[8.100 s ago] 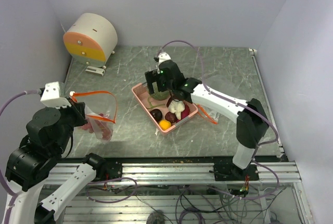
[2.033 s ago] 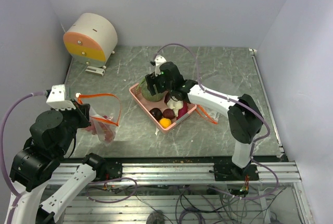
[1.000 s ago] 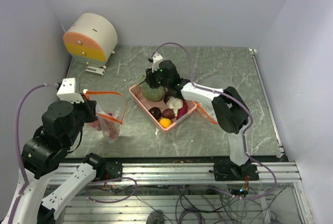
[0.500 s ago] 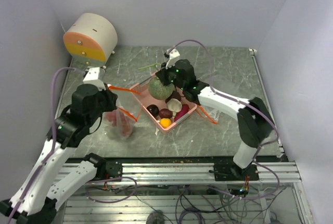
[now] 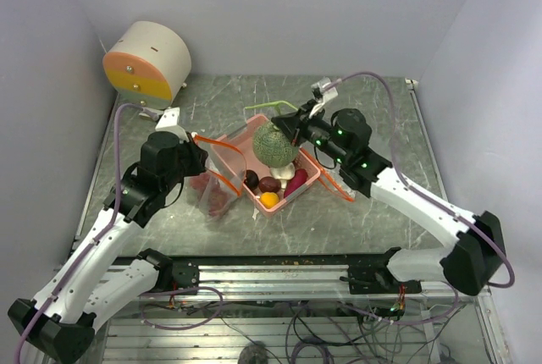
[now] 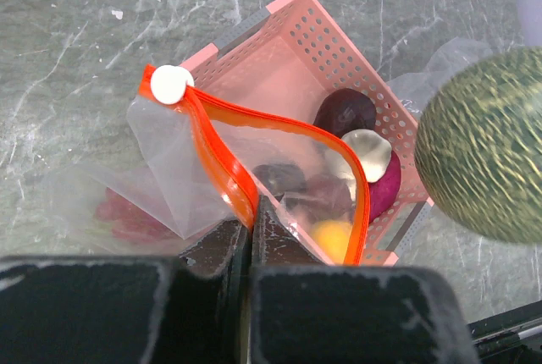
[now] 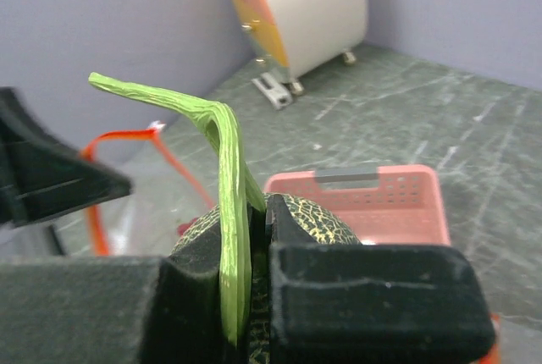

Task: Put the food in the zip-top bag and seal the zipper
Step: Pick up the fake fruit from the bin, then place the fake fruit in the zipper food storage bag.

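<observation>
Now the right gripper (image 5: 296, 122), reaching leftward, is pinching the stem (image 7: 227, 203) of the green melon (image 5: 273, 142), hanging it over the pink basket (image 6: 330, 42) of fruits (image 5: 269, 184). The left gripper (image 6: 251, 222) is clamping the orange zipper (image 6: 216, 148) of the bag (image 6: 165, 165), holding its mouth gaping just left of the basket.

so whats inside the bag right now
Reddish food shows through the zip-top bag near its bottom. The crinkled plastic blurs it, so how many pieces are there cannot be told.

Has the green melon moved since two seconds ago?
Yes. The green melon has risen out of the pink basket and shifted right, hanging by its stem from the right pincer.
</observation>
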Motion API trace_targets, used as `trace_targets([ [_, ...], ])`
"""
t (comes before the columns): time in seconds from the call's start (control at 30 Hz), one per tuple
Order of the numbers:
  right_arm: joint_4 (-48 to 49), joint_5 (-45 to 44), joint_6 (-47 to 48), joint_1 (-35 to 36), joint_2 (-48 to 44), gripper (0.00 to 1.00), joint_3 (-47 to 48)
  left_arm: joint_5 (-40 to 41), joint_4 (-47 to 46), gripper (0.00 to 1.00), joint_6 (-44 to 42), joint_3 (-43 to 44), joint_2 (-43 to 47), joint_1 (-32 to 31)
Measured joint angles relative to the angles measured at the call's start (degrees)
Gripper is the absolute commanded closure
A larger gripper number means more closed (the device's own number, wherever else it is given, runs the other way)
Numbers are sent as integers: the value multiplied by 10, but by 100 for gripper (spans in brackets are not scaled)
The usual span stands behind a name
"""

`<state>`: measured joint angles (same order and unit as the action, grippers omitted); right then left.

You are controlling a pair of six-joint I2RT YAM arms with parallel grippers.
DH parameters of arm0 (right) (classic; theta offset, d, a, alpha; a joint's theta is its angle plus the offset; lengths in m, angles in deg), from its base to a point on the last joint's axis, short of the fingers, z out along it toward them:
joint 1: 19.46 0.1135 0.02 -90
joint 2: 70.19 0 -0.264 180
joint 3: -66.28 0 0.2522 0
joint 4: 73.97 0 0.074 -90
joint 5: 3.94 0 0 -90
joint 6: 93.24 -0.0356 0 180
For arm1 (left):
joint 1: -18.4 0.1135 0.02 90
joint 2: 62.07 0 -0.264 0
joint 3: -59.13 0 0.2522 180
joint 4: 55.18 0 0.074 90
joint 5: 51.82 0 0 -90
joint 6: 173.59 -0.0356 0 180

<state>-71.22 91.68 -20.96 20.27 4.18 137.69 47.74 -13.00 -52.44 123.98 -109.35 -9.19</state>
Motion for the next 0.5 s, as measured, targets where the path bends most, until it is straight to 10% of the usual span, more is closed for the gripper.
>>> trace_targets([
  [0.5, 313, 284, -278, 1, 44, 100, -64, -12, -6, 91, 6, -12, 24, 0],
])
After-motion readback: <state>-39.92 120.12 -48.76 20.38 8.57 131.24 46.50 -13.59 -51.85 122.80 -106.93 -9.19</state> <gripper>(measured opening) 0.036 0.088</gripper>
